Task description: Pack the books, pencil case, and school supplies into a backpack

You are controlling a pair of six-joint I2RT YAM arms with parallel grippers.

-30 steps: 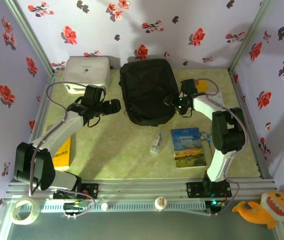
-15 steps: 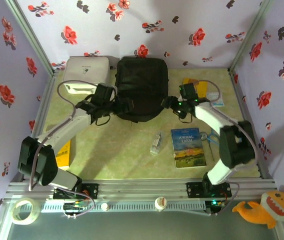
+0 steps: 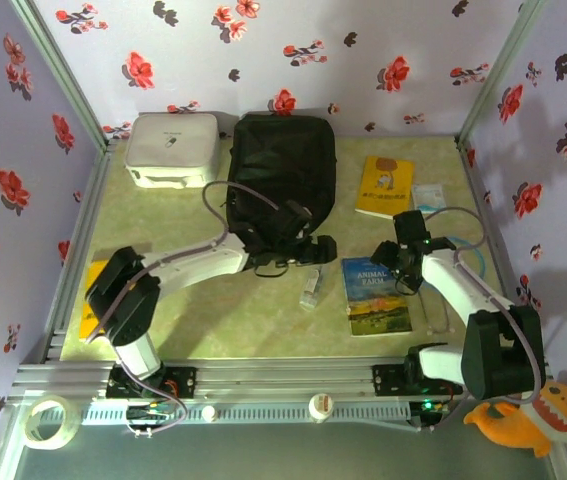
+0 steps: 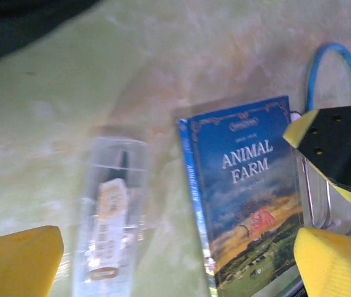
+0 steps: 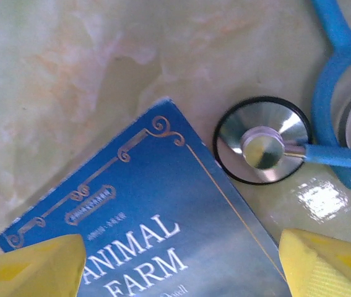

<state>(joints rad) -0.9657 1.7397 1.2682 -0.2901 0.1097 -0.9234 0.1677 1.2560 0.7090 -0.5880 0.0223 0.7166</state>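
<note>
The blue book (image 3: 376, 295) lies flat on the table, well apart from the backpack (image 3: 283, 175), which sits at about 10 o'clock from it against the back wall. In the top view the book's long axis runs nearly 12 to 6, its top edge leaning slightly toward 11.

The right gripper (image 3: 395, 268) is the nearer one. It hovers over the book's upper right corner with its jaws spread wide and nothing between them. In the right wrist view the yellow pads (image 5: 30, 266) stand at either side, and the book's corner points to 12 between them. The stethoscope (image 5: 262, 148) has its metal disc just beside the book's right edge, at about 4 o'clock from that corner, so a grab along this edge will likely have to avoid it.

The left gripper (image 3: 321, 248) is also wide open and empty, at the backpack's near edge, with the book at about 4 o'clock from it. A clear tube (image 4: 110, 216) lies between it and the book, roughly parallel to the spine. The yellow book (image 3: 384, 186) lies at 12 o'clock from the blue one, well apart from it.
</note>
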